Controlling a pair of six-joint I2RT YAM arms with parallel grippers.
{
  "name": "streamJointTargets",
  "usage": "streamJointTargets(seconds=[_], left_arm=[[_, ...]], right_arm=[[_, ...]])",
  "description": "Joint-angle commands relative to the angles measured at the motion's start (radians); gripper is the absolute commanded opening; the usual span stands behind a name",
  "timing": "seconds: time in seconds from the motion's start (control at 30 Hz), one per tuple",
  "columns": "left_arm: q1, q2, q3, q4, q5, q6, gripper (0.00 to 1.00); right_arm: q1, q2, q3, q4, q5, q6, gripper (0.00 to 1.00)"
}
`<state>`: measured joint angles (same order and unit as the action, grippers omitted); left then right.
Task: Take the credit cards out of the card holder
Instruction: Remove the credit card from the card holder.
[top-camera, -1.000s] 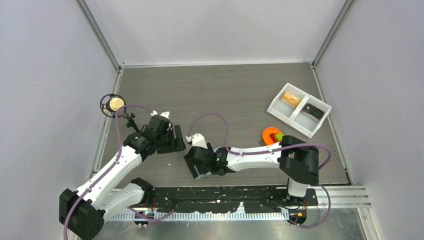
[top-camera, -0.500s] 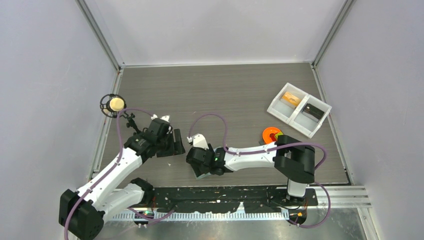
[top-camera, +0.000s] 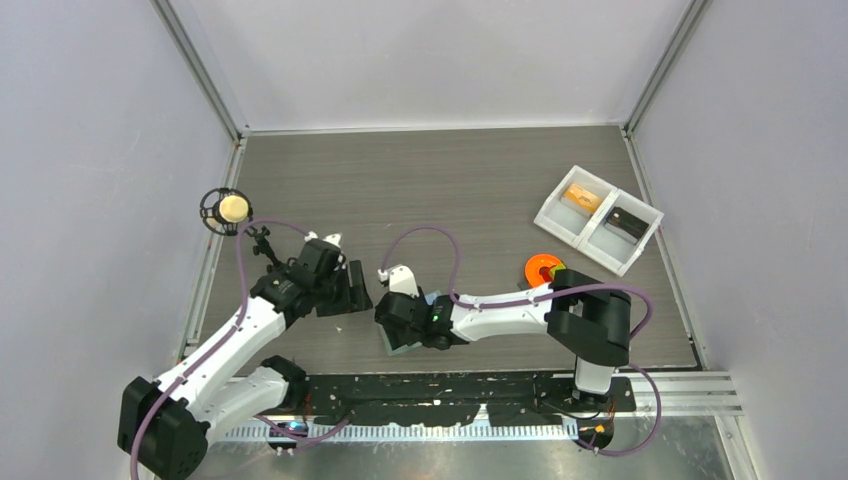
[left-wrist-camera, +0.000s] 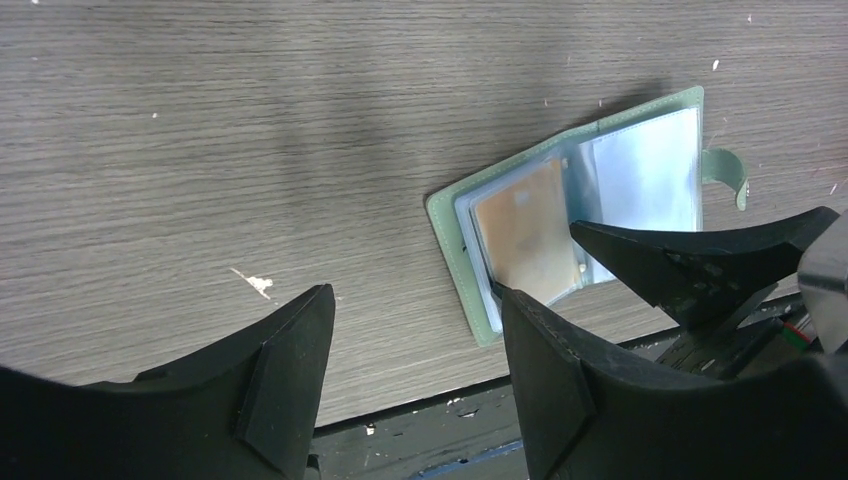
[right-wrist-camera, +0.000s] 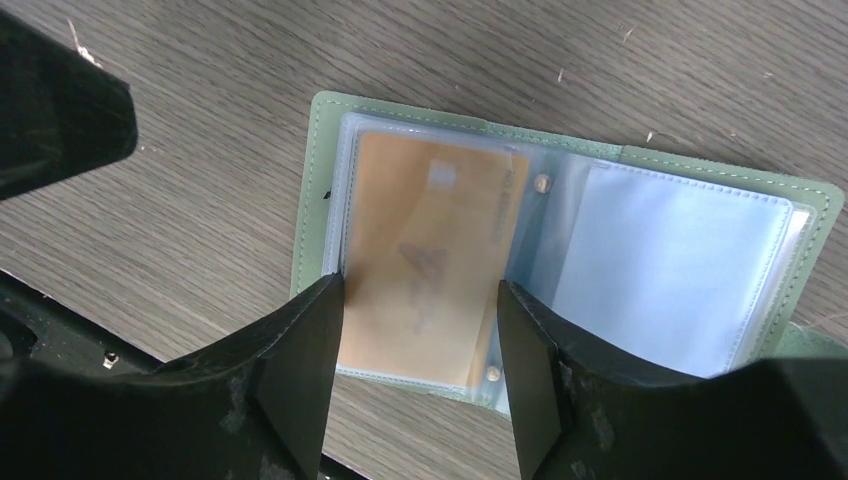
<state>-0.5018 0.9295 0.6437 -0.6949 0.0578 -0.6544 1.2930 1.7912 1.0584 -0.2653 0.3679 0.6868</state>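
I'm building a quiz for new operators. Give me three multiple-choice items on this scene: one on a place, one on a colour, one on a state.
1. Where on the table does the card holder lie? A far left corner; B near edge, middle; C far right corner.
2. The card showing in its pocket is: A tan; B black; C red.
3. The card holder is: A shut; B open flat; C standing.
B: the top view shows it under the right pincer. A: seen in the right wrist view. B: both pocket faces show.
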Motion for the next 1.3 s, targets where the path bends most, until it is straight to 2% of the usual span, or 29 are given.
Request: streamJointTargets(seconds=[0.0, 0.17, 0.57, 0.7, 0.93, 1.27], left_arm=[[0.005, 0.011, -0.014, 0.056, 0.029, -0.012, 0.64], [0.005, 0.051, -0.036, 0.099, 0.083, -0.014, 0.59], [0.005, 0.141, -0.074, 0.218, 0.189, -0.025, 0.49], [0.005, 0.188, -0.075, 0.259, 0.215, -0.025, 0.42], [0.005, 0.268, -0.066, 0.331, 0.284, -0.034, 0.31], [0.003, 0.344, -0.042, 0.382, 0.309, -0.038, 0.25]], right_arm=[[-0.013, -0.030, -0.037, 0.023, 0.003, 0.029, 0.54], [-0.035, -0.091, -0.101, 0.107, -0.029, 0.049, 0.48], [-0.103, -0.196, -0.249, 0.350, -0.161, 0.123, 0.47], [-0.124, -0.229, -0.306, 0.413, -0.199, 0.144, 0.47], [-0.150, -0.242, -0.347, 0.472, -0.238, 0.169, 0.47], [-0.170, -0.257, -0.378, 0.510, -0.266, 0.186, 0.47]])
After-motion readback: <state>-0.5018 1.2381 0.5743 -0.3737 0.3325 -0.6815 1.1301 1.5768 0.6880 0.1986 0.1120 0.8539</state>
